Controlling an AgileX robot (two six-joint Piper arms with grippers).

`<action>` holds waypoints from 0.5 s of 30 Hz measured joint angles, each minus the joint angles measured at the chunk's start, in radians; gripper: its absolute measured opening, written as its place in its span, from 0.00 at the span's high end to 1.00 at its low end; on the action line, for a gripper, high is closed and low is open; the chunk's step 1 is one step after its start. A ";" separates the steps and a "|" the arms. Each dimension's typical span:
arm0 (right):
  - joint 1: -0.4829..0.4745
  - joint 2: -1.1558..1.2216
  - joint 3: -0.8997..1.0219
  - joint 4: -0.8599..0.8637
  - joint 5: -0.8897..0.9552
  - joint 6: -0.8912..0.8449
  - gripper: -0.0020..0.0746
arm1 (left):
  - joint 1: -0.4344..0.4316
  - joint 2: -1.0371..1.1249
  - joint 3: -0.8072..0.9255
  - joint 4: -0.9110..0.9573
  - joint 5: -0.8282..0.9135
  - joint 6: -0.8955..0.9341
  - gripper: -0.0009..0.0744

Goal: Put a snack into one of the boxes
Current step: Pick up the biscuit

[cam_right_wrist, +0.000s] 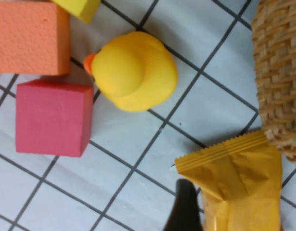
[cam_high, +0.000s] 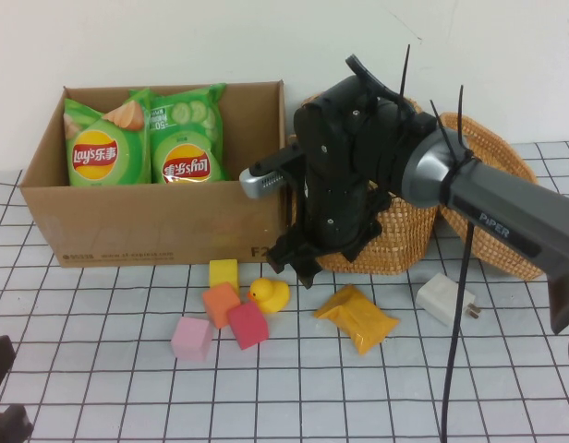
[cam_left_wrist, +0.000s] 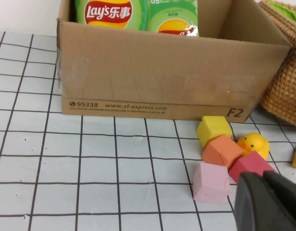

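A yellow snack packet (cam_high: pixel 356 317) lies flat on the grid mat in front of the wicker basket (cam_high: pixel 405 235). My right gripper (cam_high: pixel 298 263) hangs fingers-down just left of the basket, above the mat between the duck and the packet, and is open. In the right wrist view one dark finger (cam_right_wrist: pixel 184 207) sits beside the packet (cam_right_wrist: pixel 239 183); the other finger is out of view. The cardboard box (cam_high: pixel 155 226) at the back left holds two green chip bags (cam_high: pixel 104 143). My left gripper (cam_high: pixel 3 406) rests shut and empty at the near left edge.
A rubber duck (cam_high: pixel 269 294) and yellow (cam_high: pixel 223 273), orange (cam_high: pixel 221 304), red (cam_high: pixel 248 325) and pink (cam_high: pixel 192 338) blocks lie in front of the box. A white charger (cam_high: pixel 443 300) lies right of the packet. A second wicker basket (cam_high: pixel 497 185) stands at the back right.
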 joint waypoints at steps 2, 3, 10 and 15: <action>0.001 0.000 0.000 0.000 0.000 0.002 0.29 | 0.000 0.000 0.000 0.000 0.000 0.000 0.99; 0.001 0.002 0.000 0.000 0.000 0.002 0.29 | 0.000 0.000 0.000 0.000 0.000 0.000 0.99; 0.003 0.036 0.000 0.035 0.000 -0.005 0.29 | 0.000 0.000 0.000 0.000 0.002 0.000 0.99; 0.003 0.047 0.021 0.018 0.000 -0.005 0.29 | 0.000 0.000 0.000 -0.003 0.008 0.004 0.99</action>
